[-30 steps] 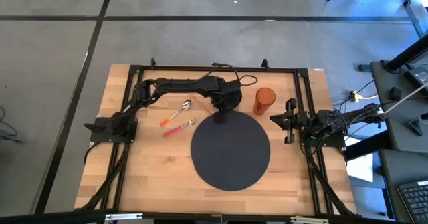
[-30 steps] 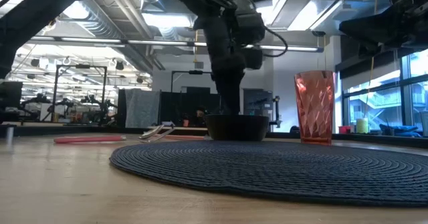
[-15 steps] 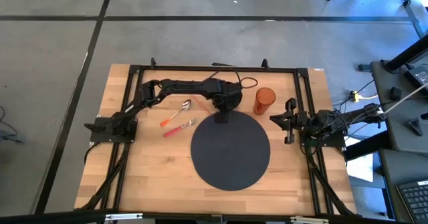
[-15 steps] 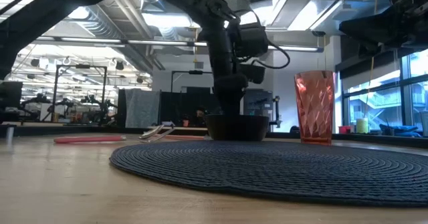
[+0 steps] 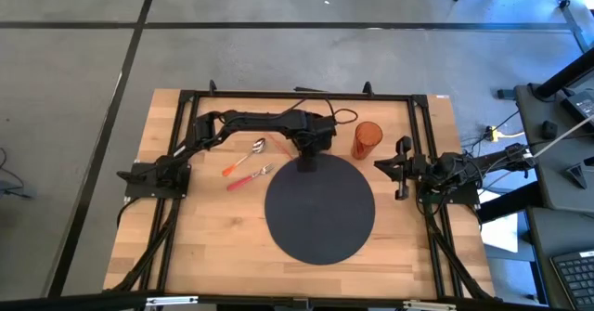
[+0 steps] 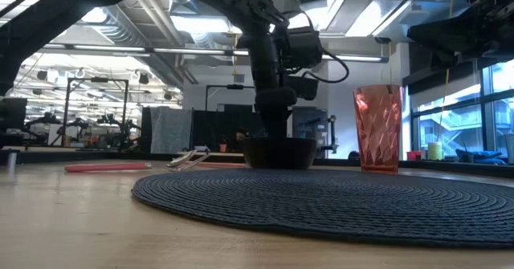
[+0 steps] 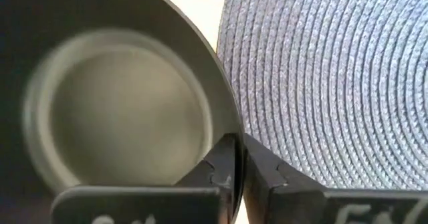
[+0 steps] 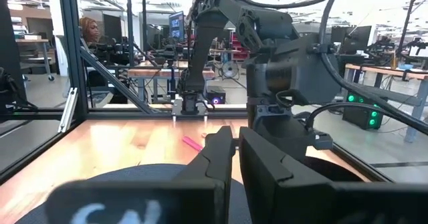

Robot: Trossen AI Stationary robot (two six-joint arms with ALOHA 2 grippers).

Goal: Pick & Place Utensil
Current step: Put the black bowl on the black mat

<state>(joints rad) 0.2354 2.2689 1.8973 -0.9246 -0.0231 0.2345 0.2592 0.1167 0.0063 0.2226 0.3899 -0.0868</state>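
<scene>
A dark bowl (image 5: 321,145) with a grey inside (image 7: 120,110) stands at the far edge of the round dark woven placemat (image 5: 320,209). In the low view the bowl (image 6: 279,152) seems to rest on its base. My left gripper (image 5: 311,142) reaches over it from the table's left and is shut on its rim. A spoon (image 5: 249,155) with an orange handle and a fork (image 5: 249,176) with a red-pink handle lie flat on the wood left of the bowl. My right gripper (image 5: 380,165) waits shut and empty at the table's right edge. My left gripper (image 7: 239,144) pinches the bowl's rim (image 7: 224,117) on the side next to the placemat, with one finger inside the bowl and one outside. The fingers come from above, pointing down. The bowl stands upright, and its base seems to be on the table.
An orange ribbed cup (image 5: 367,139) stands upright right of the bowl, close to it, and shows in the low view (image 6: 377,128) too. Black frame rails (image 5: 297,96) run along the table's far and side edges. Bare wood lies left of and before the placemat.
My left arm has come down a little and shut its gripper on the bowl's rim. The bowl has gone a little to the left with it and stays upright.
</scene>
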